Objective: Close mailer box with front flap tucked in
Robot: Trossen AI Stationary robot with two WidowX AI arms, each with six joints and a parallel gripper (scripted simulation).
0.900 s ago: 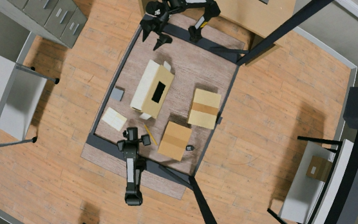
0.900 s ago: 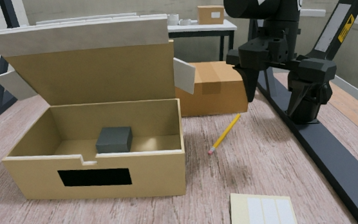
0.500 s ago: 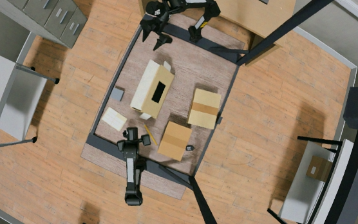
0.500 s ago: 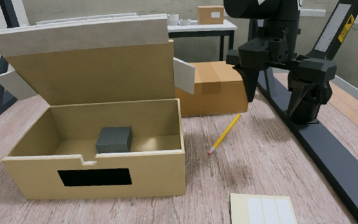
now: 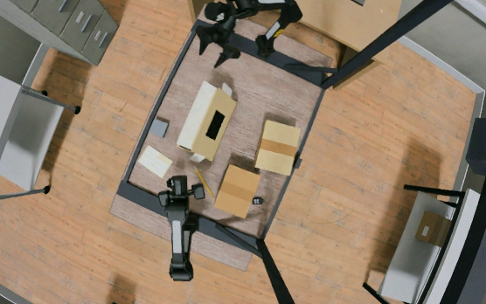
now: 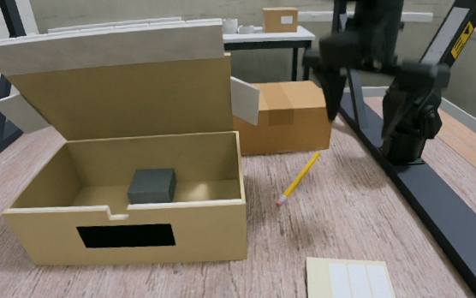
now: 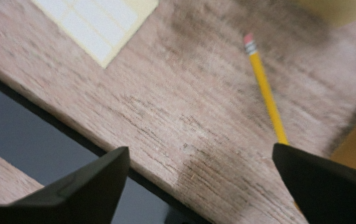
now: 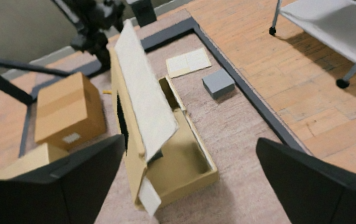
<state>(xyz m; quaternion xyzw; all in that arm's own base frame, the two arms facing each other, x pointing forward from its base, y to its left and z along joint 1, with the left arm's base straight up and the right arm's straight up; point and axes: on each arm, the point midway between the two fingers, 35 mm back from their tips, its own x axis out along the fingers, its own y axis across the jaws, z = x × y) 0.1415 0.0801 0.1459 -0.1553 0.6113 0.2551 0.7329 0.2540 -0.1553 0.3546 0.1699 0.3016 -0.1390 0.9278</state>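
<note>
Left tool (image 5: pixel 181 194) (image 6: pixel 364 128) (image 7: pixel 201 149) (image 8: pixel 117 22), gaping by a worktop (image 5: pixel 245 100) (image 6: pixel 274 240) (image 7: pixel 165 110) (image 8: pixel 235 125) edge, partly hides the pencil (image 5: pixel 204 183) (image 6: pixel 300 177) (image 7: pixel 267 95) (image 8: pixel 110 91) from its camera. Right tool (image 5: pixel 209 59) (image 8: pixel 191 141) gapes too.
</note>
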